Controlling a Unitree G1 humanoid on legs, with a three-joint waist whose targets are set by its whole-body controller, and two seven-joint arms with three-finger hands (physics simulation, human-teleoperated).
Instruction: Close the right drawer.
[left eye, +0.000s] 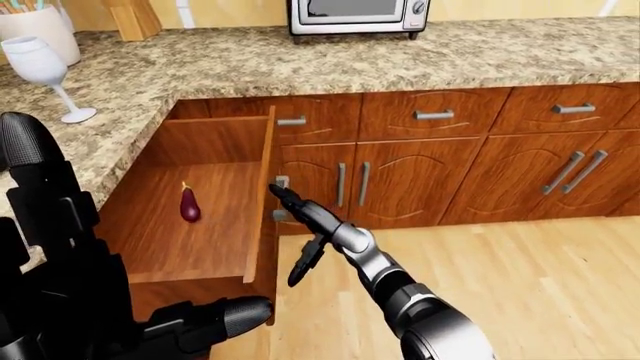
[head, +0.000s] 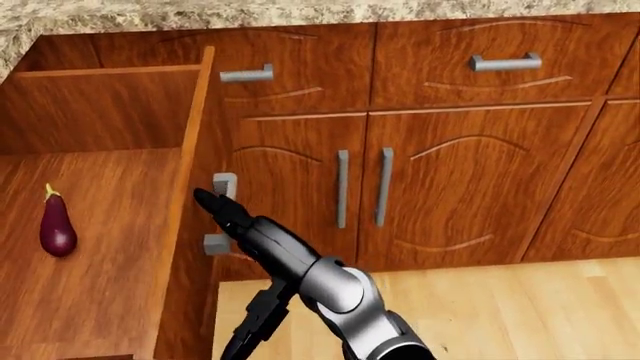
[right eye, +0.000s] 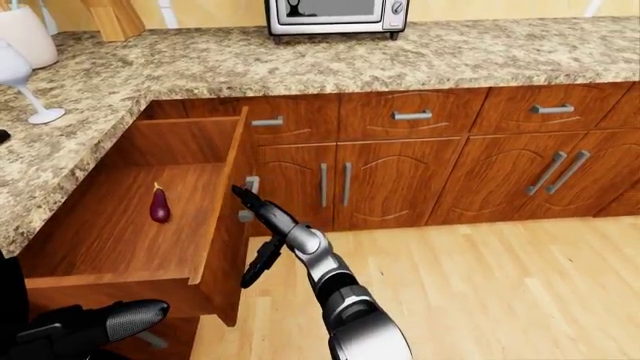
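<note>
The drawer is pulled way out of the corner cabinet, sitting in the left half of the eye views under the granite countertop, with a little eggplant lying loose on its floor. The drawer's front panel shows edge-on in the head view, and its silver handle sticks out from the panel's outer face. The right hand is reaching up right at that handle, one dark fingertip poking at or just past the upper end of the bar; honestly I can't tell if the fingers are curled round it or just spread next to it, the arm hides too much. The left hand looms large and dark along the left edge of the left-eye view, and its jointed fingers are plain to see. My guess at what could go wrong: the hand sits off to the handle side and low, so a push from there could skid along the panel or slide off the bar instead of driving the drawer straight in. A finger could also hook behind the handle and get dragged along. Shove too hard and the eggplant rolls around in there. The wine glass up on the counter looks well clear.
</note>
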